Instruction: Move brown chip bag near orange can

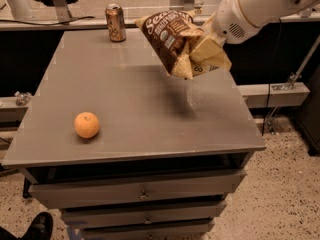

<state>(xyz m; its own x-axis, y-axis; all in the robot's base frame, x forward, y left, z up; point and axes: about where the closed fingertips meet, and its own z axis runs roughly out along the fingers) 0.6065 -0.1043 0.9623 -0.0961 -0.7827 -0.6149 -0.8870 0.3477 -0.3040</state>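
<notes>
**Bag airborne, mid-carry toward the can**

The gripper (206, 40) is above the right side of the worktop (125, 109), toward the far right corner. It is pinched onto the pale lower edge of the brown chip bag (172, 39). The bag hangs tilted in the air, clear of the surface. The orange can (115, 22) stands upright at the far edge, left of centre, well apart from the bag.

My read of the step is transport, roughly half done. To do it well:
- Carry left along the far edge and stay high until close.
- Set the bag down just right of the can.
- The bag is wider than the can and floppy, so leave a gap. A swinging corner could tip the can.
- The grip is on 1 edge only and the crinkly film may slip, so go slow.

Around: 1 orange fruit (87, 124) sits near the front left corner, off the path. 3 drawers (142, 194) are under the top, and a shoe (37, 226) is on the floor at lower left. Nothing stands between bag and can.
</notes>
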